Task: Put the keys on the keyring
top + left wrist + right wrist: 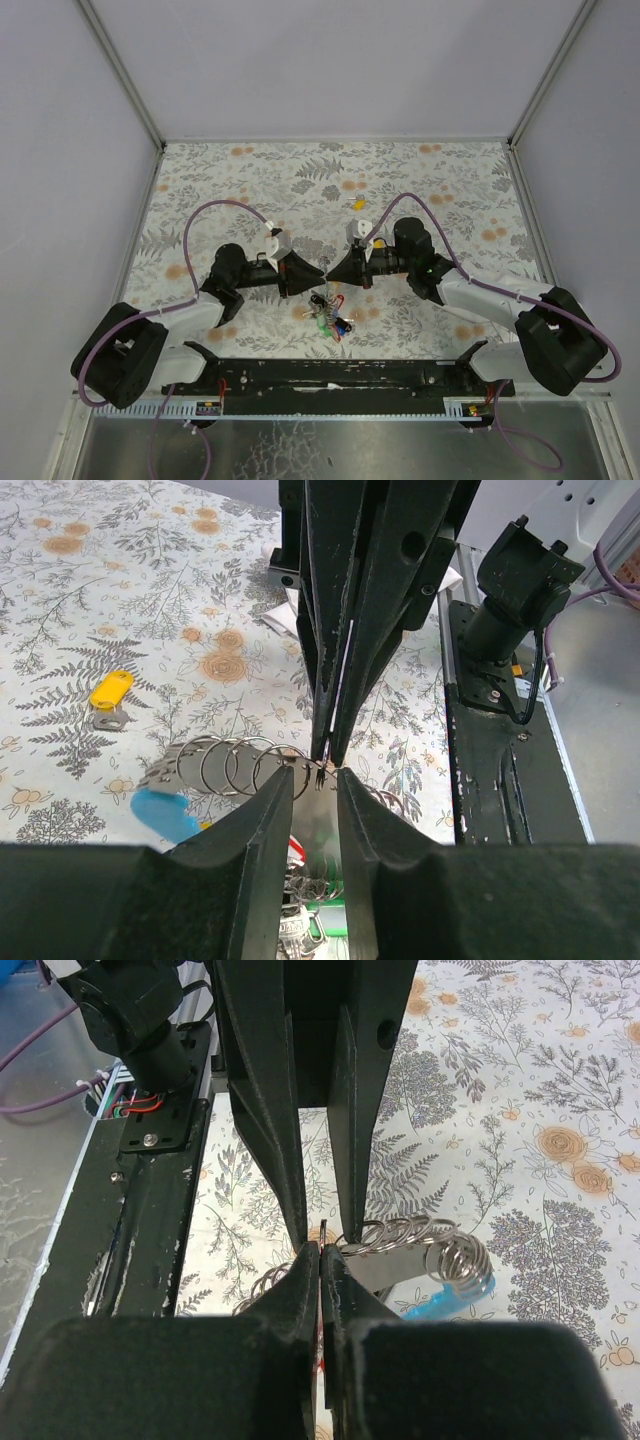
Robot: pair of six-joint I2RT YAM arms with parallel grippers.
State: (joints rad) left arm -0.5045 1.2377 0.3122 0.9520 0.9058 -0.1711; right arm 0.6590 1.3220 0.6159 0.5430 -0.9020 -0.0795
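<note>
Both arms are meeting nose to nose over the near middle of the table (250,180). The right gripper (318,1260) is clamping hard, its jaws clenched on the thin wire of the keyring (235,767), a string of silvery loops hanging well above the floral cloth. The left gripper (313,805) is facing it with its jaws released, standing apart on either side of that pinch point. The bunch of coloured keys (328,318) is dangling just below the two tips. One yellow key (110,692) is lying flat on the table, well apart, further out.
</note>
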